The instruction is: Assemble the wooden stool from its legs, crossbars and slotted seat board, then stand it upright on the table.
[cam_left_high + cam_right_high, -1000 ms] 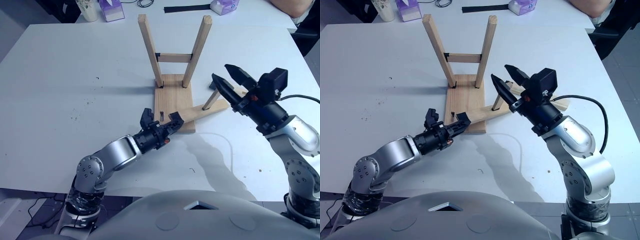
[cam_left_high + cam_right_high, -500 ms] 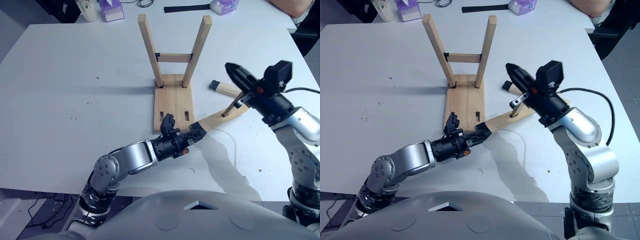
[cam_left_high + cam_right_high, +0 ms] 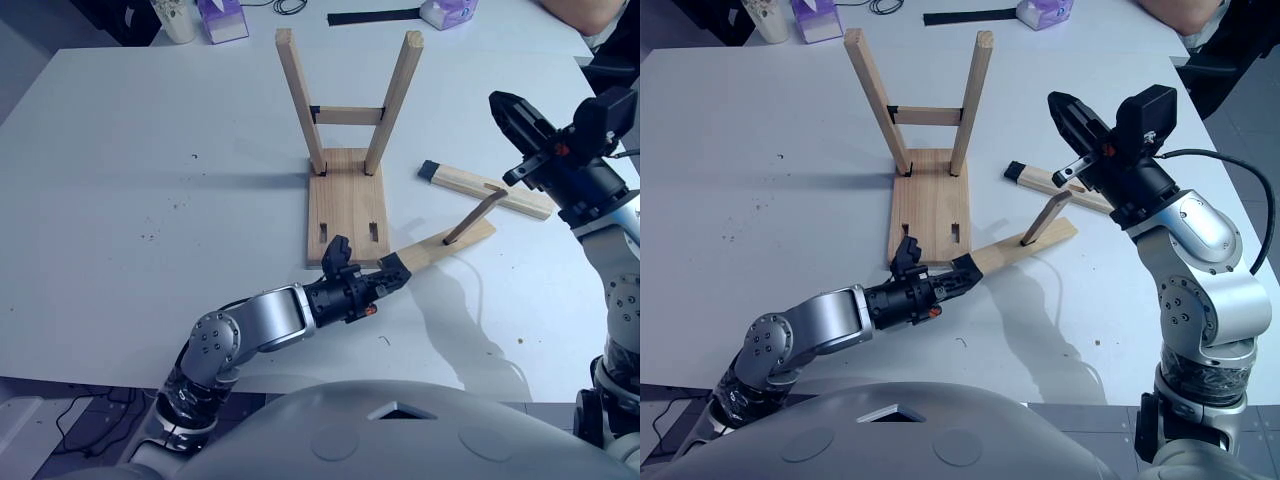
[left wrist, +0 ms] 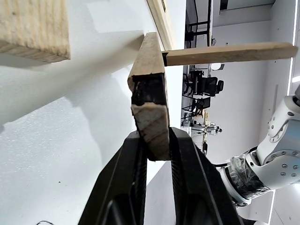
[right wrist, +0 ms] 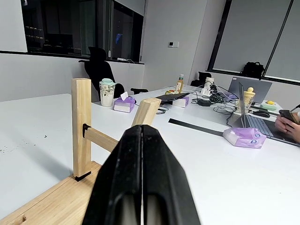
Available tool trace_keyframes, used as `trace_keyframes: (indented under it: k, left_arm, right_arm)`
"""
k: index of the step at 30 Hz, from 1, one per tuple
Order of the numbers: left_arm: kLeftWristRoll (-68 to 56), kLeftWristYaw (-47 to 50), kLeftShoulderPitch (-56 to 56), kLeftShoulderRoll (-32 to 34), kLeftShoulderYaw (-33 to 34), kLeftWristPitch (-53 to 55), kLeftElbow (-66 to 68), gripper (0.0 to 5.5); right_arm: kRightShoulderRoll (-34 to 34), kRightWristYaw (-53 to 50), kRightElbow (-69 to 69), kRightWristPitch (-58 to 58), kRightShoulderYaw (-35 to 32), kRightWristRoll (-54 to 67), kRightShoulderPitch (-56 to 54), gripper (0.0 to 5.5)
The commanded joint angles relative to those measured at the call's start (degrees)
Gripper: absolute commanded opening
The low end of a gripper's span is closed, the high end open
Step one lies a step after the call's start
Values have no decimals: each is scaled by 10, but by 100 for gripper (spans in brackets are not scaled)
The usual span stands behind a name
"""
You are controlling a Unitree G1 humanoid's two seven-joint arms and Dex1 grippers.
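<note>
The seat board (image 3: 346, 200) lies flat near the middle of the tabletop (image 3: 150, 150). Two legs (image 3: 300, 95) stand up from its far end, joined by a crossbar (image 3: 349, 115), and the two slots (image 3: 322, 232) at its near end are unfilled. Just off the board's near right corner, the left pincer (image 4: 157, 140) is clamped on the dark-marked end of a loose leg (image 3: 440, 243). That leg runs away toward the tabletop's right edge, with a second crossbar (image 3: 474, 216) sticking up from it. Another loose leg (image 3: 490, 190) lies beyond it. The right pincer (image 3: 515, 112) hangs above that one with its fingers together, holding nothing. The grip sits at the leg's very tip, so the long free length will likely swing with any wrist twist. Turn the leg slowly and keep its far end low. Line its end squarely over a near slot before pressing. Steady the board or the raised crossbar with the free pincer so the standing pair is not knocked.
</note>
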Motion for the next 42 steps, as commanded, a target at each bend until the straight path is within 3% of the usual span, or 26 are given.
trace_keyframes:
  k: [1, 3, 4, 15, 23, 30, 42]
  left_arm:
    - [19, 3, 4, 3, -5, 1, 10, 58]
    - [25, 5, 6, 1, -7, 1, 13, 58]
    - [27, 7, 8, 1, -8, 0, 16, 94]
    - [28, 4, 7, 0, -5, 9, 19, 265]
    - [108, -44, -32, 33, 8, 47, -5, 270]
    - [267, -131, -132, 113, 31, 108, -78, 270]
    - [611, -309, -146, 118, -106, 115, -81, 270]
  right_arm:
    - [-6, 6, 7, -2, -1, -2, -5, 0]
    - [-7, 9, 10, -2, 0, -2, -6, 0]
    - [-8, 10, 11, -1, 0, -2, -7, 0]
    - [-6, 16, 13, -2, -1, -5, 6, 0]
    - [-9, 25, 25, -9, -4, -19, 18, 0]
    - [-8, 21, 26, -17, -10, -44, 42, 0]
    - [-6, 23, 39, -26, -2, -71, 39, 0]
